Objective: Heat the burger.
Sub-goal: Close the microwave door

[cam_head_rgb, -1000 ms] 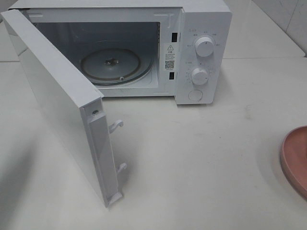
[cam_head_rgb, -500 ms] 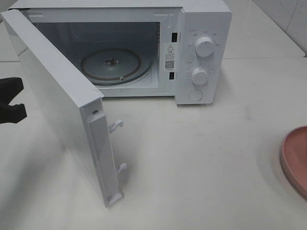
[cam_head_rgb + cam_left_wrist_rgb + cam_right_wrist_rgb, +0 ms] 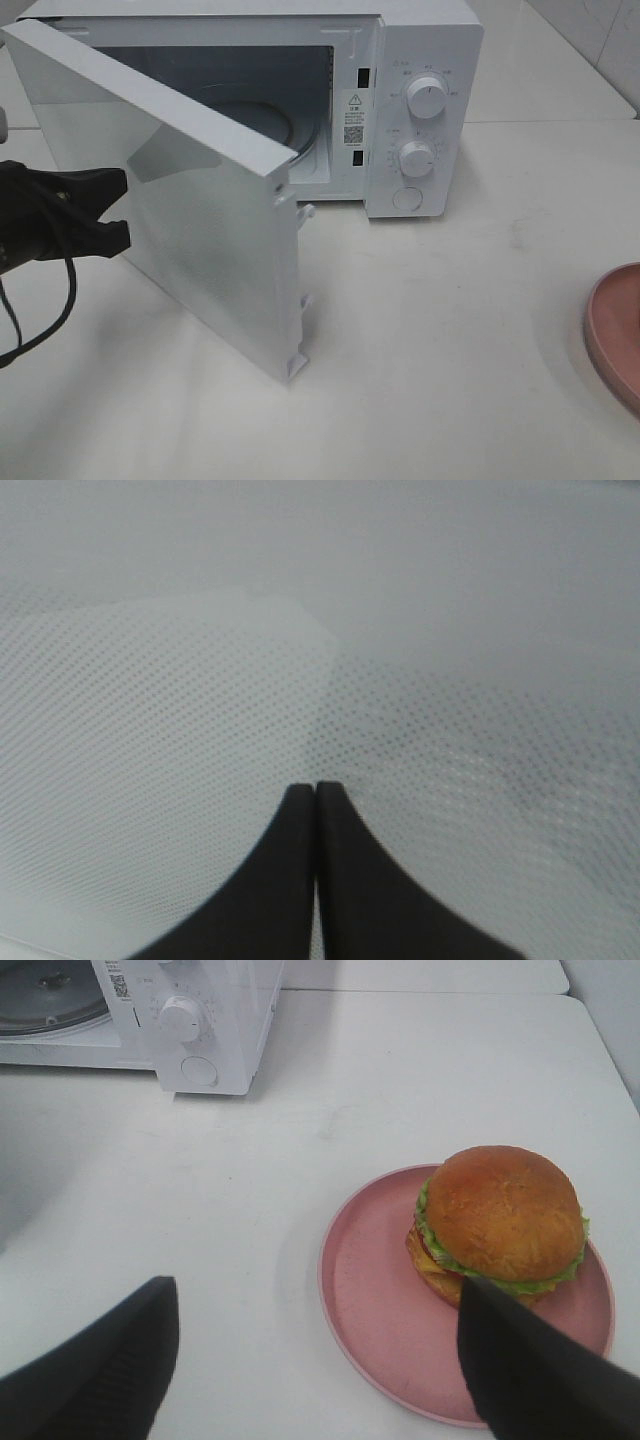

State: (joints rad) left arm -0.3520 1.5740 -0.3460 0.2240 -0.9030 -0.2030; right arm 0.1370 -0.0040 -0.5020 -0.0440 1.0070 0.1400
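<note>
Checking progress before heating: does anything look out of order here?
Yes: the microwave door is half shut with the left gripper at its outer face, while the burger sits outside on the pink plate.

The microwave (image 3: 420, 110) has a smooth white casing with a soft sheen; its door (image 3: 190, 210) shows a fine dotted mesh. The counter (image 3: 450, 340) is smooth, pale and faintly glossy. The plate (image 3: 380, 1310) looks matt pink; the burger (image 3: 500, 1222) bun shines brown. The left gripper (image 3: 316, 792) is matt black.
</note>
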